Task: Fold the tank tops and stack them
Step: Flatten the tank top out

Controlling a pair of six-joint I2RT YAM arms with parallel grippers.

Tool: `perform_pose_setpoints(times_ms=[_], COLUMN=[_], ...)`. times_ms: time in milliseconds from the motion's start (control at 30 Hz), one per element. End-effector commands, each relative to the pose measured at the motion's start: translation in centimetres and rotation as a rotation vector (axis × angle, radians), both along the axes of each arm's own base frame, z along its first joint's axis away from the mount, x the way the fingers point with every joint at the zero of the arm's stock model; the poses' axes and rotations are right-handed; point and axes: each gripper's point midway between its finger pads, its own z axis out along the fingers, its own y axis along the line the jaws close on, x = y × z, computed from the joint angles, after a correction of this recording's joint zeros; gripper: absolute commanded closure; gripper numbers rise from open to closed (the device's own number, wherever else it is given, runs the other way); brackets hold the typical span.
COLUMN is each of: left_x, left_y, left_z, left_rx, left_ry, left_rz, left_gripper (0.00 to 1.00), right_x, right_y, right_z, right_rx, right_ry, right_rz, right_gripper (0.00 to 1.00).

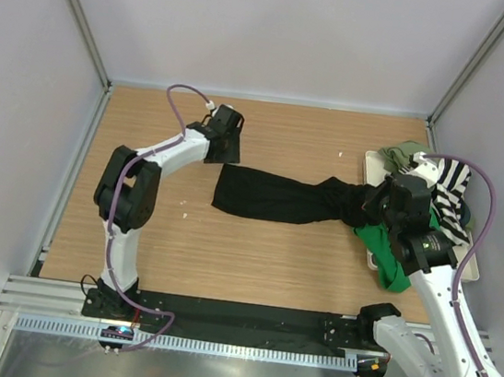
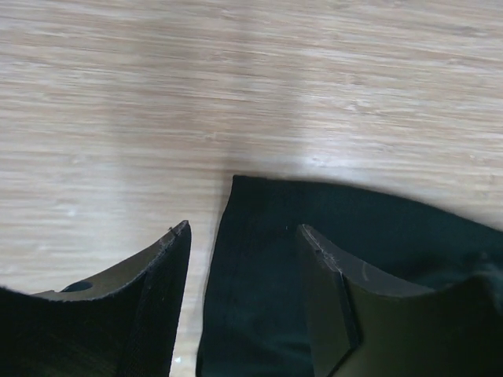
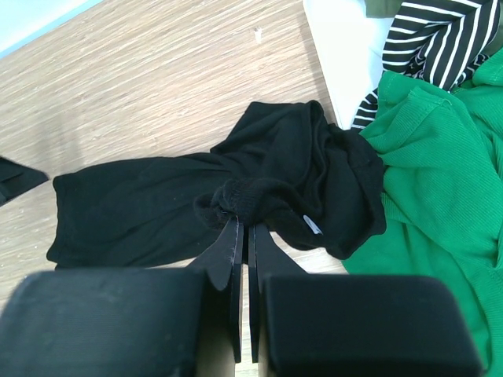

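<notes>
**Black tank top [image 1: 270,195] pinched at one end on the counter [image 1: 261,264]**

The black tank top lies spread long, from the middle of the counter toward its right edge. The right end effector [image 3: 244,224] is closed on a bunched fold at the garment's right end. The left end effector [image 2: 244,226] stands open over its left edge, one finger above bare wood. The green tank top [image 1: 390,253] lies at the right edge.

Jaws parted: left gripper [image 2: 244,229] over black tank top [image 2: 377,224] corner, on wood table [image 2: 236,78].
</notes>
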Motion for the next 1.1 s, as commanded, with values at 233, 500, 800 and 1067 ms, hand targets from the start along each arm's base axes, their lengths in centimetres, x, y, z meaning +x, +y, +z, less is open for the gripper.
perform_pose_setpoints(times_ms=[233, 500, 800, 1067], left_x=[1.2, 2.5, 6.1, 8.5], left_y=[-1.1, -2.1, 3.6, 8.5], left_z=[-3.7, -3.7, 5.0, 22.0], left_rx=[-0.009, -0.062, -0.195, -0.284], left_ry=[0.076, 0.079, -0.066, -0.318], left_rz=[-0.018, -0.046, 0.103, 0.194], left_gripper=[0.53, 1.00, 1.00, 1.00], right_x=[0.8, 0.8, 5.7, 15.5], right_y=[0.6, 0.4, -0.3, 0.6], right_z=[1.0, 0.9, 1.2, 13.6], right_rx=[0.023, 0.008, -0.032, 0.058], right_ry=[-0.058, -0.052, -0.062, -0.176], right_rz=[0.025, 0.015, -0.072, -0.013], right_gripper=[0.99, 0.99, 0.99, 0.99])
